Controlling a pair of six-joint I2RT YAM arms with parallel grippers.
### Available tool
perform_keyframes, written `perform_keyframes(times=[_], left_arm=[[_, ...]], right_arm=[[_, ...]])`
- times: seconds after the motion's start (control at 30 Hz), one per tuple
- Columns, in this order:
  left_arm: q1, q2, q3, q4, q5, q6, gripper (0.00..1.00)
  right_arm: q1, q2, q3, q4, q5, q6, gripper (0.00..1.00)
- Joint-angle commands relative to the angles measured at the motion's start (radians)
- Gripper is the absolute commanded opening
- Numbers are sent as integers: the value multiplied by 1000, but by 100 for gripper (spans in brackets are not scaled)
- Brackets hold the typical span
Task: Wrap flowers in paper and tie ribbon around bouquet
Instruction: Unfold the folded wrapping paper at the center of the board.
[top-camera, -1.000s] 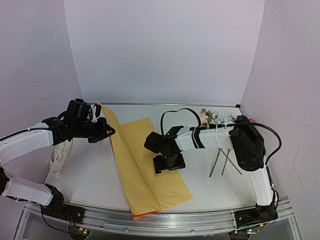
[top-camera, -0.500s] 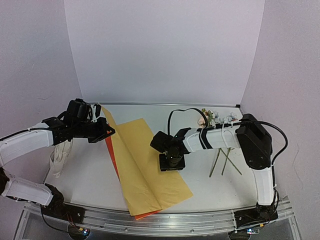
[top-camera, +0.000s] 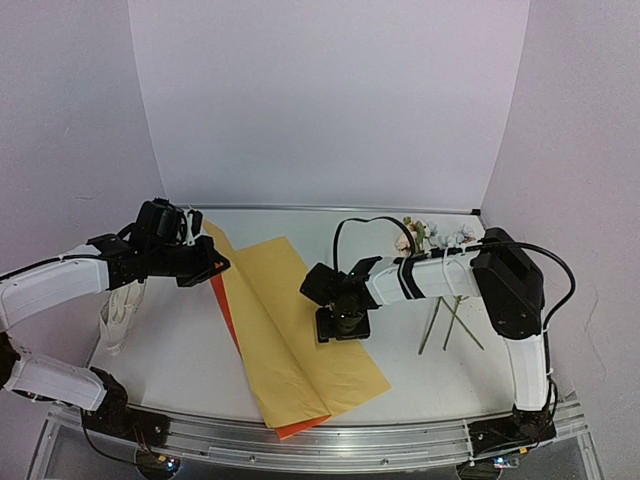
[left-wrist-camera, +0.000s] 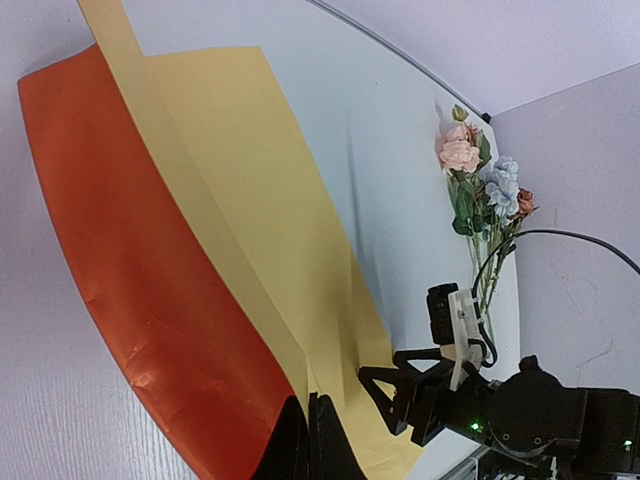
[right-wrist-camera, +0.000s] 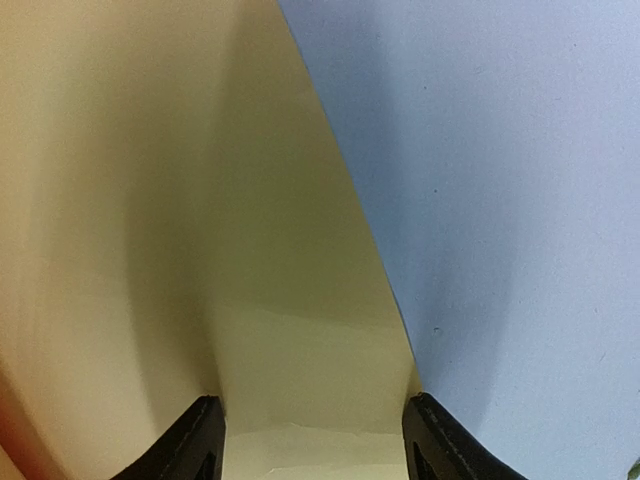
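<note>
Since a second ago, the right arm has reached a little farther right, and the left side of the paper (top-camera: 290, 320) has lifted to show its orange underside.

Top view: the left arm bends in from the left, its claw (top-camera: 214, 264) pinched together on the paper's raised left edge. The right arm stretches sideways across the desk (top-camera: 180, 350), wrist turned down, its claw (top-camera: 342, 325) low over the yellow face near the sheet's middle. The flowers (top-camera: 435, 237) lie at the far right, well apart from the paper, with the stems pointing toward the near edge. The ribbon (top-camera: 122, 315) sits heaped at the left, under the left arm.

Left wrist view: the claw (left-wrist-camera: 305, 445) is clamped on the paper (left-wrist-camera: 200, 250) where orange and yellow meet. The flowers' (left-wrist-camera: 480, 190) pink, blue and rust heads show clearly only here.

Right wrist view: the claw (right-wrist-camera: 315, 440) has its fingers (right-wrist-camera: 195, 445) spread apart over the flat yellow paper (right-wrist-camera: 150, 200), at its edge beside bare desk (right-wrist-camera: 500, 200). Nothing is gripped between them.
</note>
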Motion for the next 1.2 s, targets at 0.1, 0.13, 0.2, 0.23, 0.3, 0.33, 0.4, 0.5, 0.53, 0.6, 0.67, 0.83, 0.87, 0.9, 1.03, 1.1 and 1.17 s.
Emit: perform_keyframes(times=[0.1,0.13,0.2,0.23,0.3,0.33,0.4,0.5,0.53,0.6,0.67,0.83,0.87,0.9,1.03,1.1,1.17], left_arm=[[0,7,11,-3,-18,-3,0],[0,7,8,-1,-19,-3,0],[0,11,6,2,-17,-3,0],[0,14,5,3,-15,-3,0],[0,15,4,4,-13,-4,0],[0,16,4,5,-13,-5,0],[1,14,1,8,-14,-6,0],[1,15,1,6,-13,-6,0],[1,16,1,6,-13,-5,0],[0,16,0,6,-12,-4,0],[0,17,-1,7,-9,-4,0],[1,32,-4,16,0,-6,0],[0,35,-2,14,1,-5,0],[1,37,-1,13,1,-4,0],[1,37,-5,16,0,-9,0],[1,37,-9,20,1,-16,0],[0,36,-13,23,1,-21,0]], right_arm=[[8,-11,-3,-84,49,-40,67],[7,-15,1,-91,63,-50,68],[7,-23,7,-103,84,-67,70],[7,-26,7,-106,92,-72,71],[8,-28,5,-113,101,-79,73],[8,-28,3,-115,105,-79,73],[5,-24,-5,-116,102,-78,75],[-6,-7,-19,-106,53,-59,75],[-9,-6,-30,-93,40,-54,75],[-11,-7,-58,-63,19,-41,75],[-14,-7,-76,-43,1,-26,75],[-15,-11,-126,-7,-13,5,75],[-15,-11,-134,-4,-15,9,75],[-15,-10,-138,-1,-16,13,74],[-16,-5,-152,6,-19,28,70],[-16,-8,-161,10,-15,39,64],[-15,-10,-165,11,-11,49,55]])
